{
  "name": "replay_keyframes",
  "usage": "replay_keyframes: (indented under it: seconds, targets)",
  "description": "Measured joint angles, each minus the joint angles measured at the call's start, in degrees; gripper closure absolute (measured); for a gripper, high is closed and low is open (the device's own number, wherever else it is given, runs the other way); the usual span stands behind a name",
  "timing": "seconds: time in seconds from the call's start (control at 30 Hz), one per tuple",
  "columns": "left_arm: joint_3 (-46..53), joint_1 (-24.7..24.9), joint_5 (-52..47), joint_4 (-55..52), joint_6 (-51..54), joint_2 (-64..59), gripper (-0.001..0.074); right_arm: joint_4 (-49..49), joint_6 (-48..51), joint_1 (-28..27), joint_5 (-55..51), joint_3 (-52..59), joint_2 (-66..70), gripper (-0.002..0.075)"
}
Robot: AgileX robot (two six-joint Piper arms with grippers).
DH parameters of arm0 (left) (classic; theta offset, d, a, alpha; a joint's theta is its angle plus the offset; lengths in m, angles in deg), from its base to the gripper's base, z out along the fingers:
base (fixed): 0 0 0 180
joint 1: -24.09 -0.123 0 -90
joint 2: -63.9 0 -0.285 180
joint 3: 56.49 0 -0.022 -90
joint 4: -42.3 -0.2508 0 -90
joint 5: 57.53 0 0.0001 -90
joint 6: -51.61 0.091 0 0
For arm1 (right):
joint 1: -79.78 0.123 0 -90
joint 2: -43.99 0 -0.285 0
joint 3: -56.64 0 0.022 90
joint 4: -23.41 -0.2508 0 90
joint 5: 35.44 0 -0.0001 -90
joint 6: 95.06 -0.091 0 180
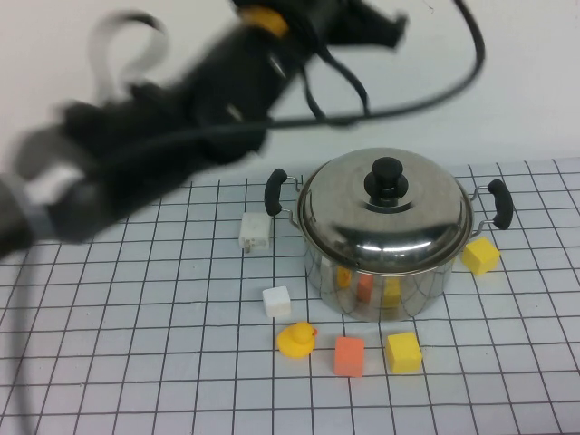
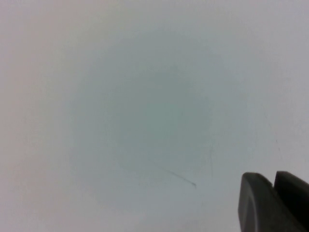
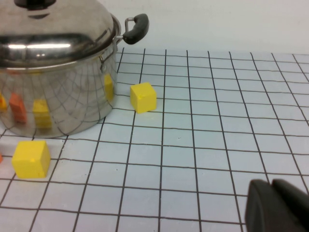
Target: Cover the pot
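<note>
Pot [image 1: 381, 272] is sitting mid-table with lid [image 1: 385, 204] already seated on it; left gripper [image 2: 273, 203] is blurring high above, well clear, nearly closed and empty; right gripper [image 3: 277, 205] is idling low beside pot, likewise empty; risk: swinging arm knocking lid askew.

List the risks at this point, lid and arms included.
1. The left arm, blurred and raised left of the round stainless-steel pot, may clip the domed steel lid resting on it; the left pincer faces blank wall.
2. The right pincer sits low over the table near a yellow cube it might knock.
</note>
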Motion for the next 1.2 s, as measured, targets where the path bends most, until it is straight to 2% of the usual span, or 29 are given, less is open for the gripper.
replay_keyframes:
  seconds: [0.17,0.27,0.37,0.43,0.9,1.2]
  targets:
    - [0.00,0.00,-0.78,19.83,22.65,9.03,0.0727,0.00,0.00,0.00,0.00,0.00,0.00,0.0717]
    - [0.89,0.00,3.34,34.84,39.24,14.28,0.0733,0.00,0.00,0.00,0.00,0.00,0.00,0.0717]
    - [3.51,0.00,7.71,46.94,50.32,19.54,0.0735,0.00,0.00,0.00,0.00,0.00,0.00,0.0717]
    - [6.83,0.00,9.01,51.26,54.46,23.13,0.0735,0.00,0.00,0.00,0.00,0.00,0.00,0.0717]
    - [36.47,0.00,6.86,63.14,57.70,52.85,0.0735,0.00,0.00,0.00,0.00,0.00,0.00,0.0717]
    - [51.98,0.00,7.56,64.68,57.78,70.39,0.0735,0.00,0.00,0.00,0.00,0.00,0.00,0.0717]
